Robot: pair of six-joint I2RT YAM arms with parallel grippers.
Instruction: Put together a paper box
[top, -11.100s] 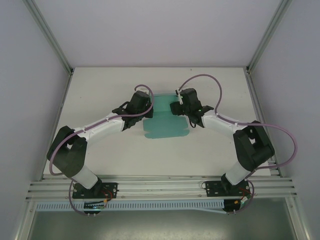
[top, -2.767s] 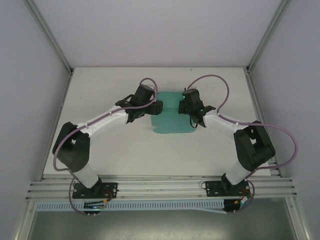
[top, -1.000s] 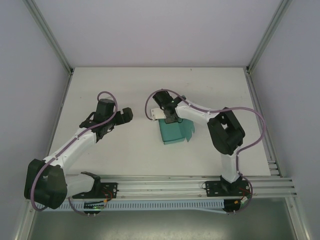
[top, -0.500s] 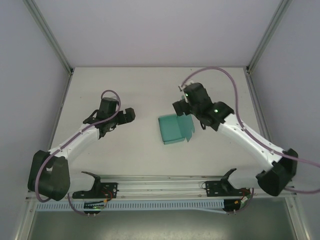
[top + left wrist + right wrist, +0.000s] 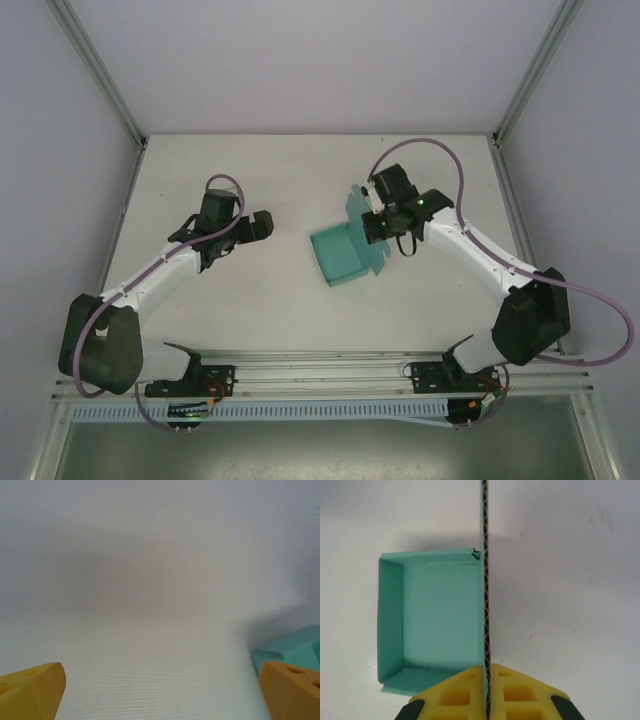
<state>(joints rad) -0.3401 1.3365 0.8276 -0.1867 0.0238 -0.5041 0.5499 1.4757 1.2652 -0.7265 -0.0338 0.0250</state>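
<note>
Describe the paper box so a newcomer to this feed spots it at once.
On the white table, look just right of centre. The paper box is an open-topped tray of thin card, with one flap raised and pinched edge-on by the right gripper. It is the only teal thing there.

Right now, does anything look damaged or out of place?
Nothing stands out. The paper box sits flat on the table, walls up; the right tool pinches its upright lid flap edge-on.
</note>
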